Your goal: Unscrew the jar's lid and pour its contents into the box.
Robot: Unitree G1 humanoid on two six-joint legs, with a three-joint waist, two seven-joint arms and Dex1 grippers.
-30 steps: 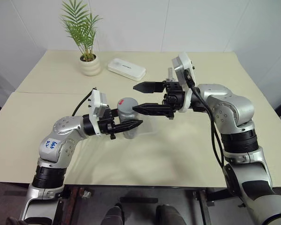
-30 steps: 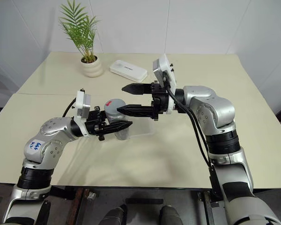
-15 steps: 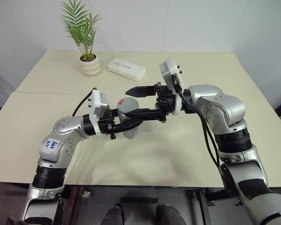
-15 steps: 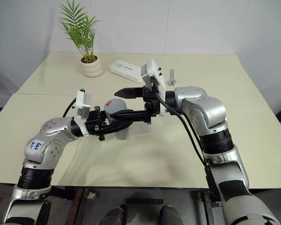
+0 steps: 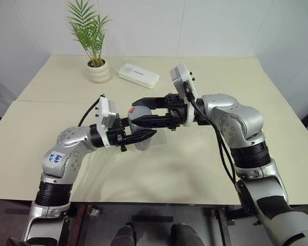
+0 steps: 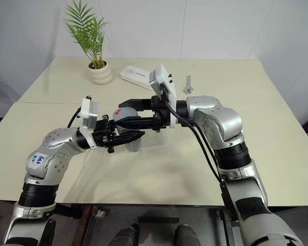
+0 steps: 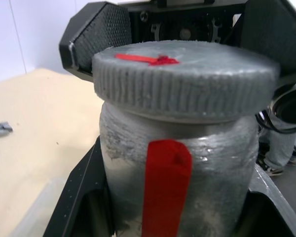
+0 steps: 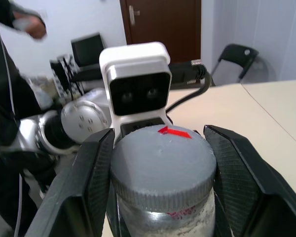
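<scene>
Arms: we see both reaching level toward each other over the table [image 5: 205,154].
Jar [image 7: 177,163]: held above the table, left gripper [image 5: 143,136] clamped round its body; we judge it light, stiff, slick.
Lid [image 8: 160,165]: ribbed rim, best hold; right gripper [image 5: 138,114] closed on it.

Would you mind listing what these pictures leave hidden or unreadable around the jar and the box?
- Contents: in both wrist views the jar has frosted walls, so nothing inside shows.
- Box: in the head views, mostly hidden behind the jar and the left gripper.
- Lid thread: covered by the lid's skirt and the right gripper fingers.
- Jar base: cut off by the left wrist view's edge.
</scene>
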